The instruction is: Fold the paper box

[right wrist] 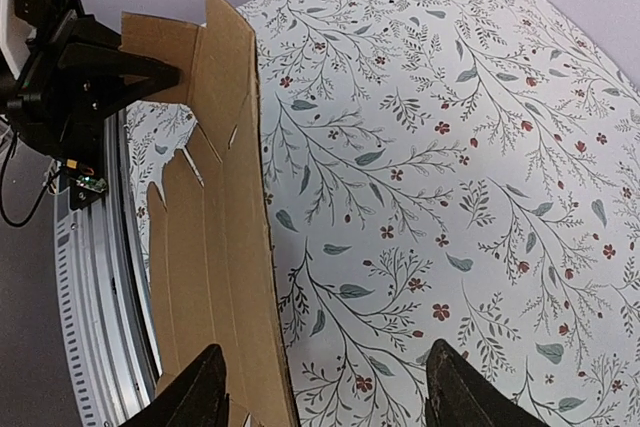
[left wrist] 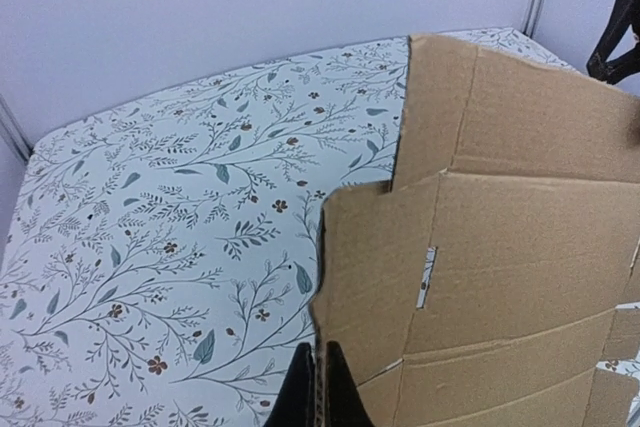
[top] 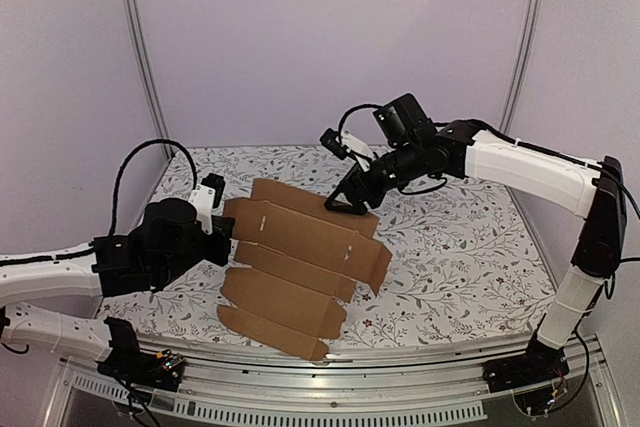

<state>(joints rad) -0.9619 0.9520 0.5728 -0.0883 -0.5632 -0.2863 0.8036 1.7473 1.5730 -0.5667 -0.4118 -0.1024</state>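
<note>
Floral-print tablecloth (top: 450, 247) over the table, pale lavender walls (top: 300, 37) behind.

- Paper box (top: 295, 267): a flat die-cut brown cardboard sheet, unfolded, with creased panels running from table centre towards 6 o'clock. Flaps sit along its side edges. Small slots (left wrist: 427, 277) are cut in the middle panel.
- Left gripper (top: 222, 232): at the sheet's 9 o'clock edge. In the left wrist view its dark fingers (left wrist: 300, 402) are pinched together on the cardboard edge, so it is clamping the sheet.
- Right gripper (top: 350, 204): at the sheet's far edge, about 1 o'clock. In the right wrist view its fingers (right wrist: 195, 397) are spread wide. The cardboard edge runs between them, close to the left-hand finger. Cannot tell if they touch.
- Sheet's far panel looks tilted up off the cloth.
</note>
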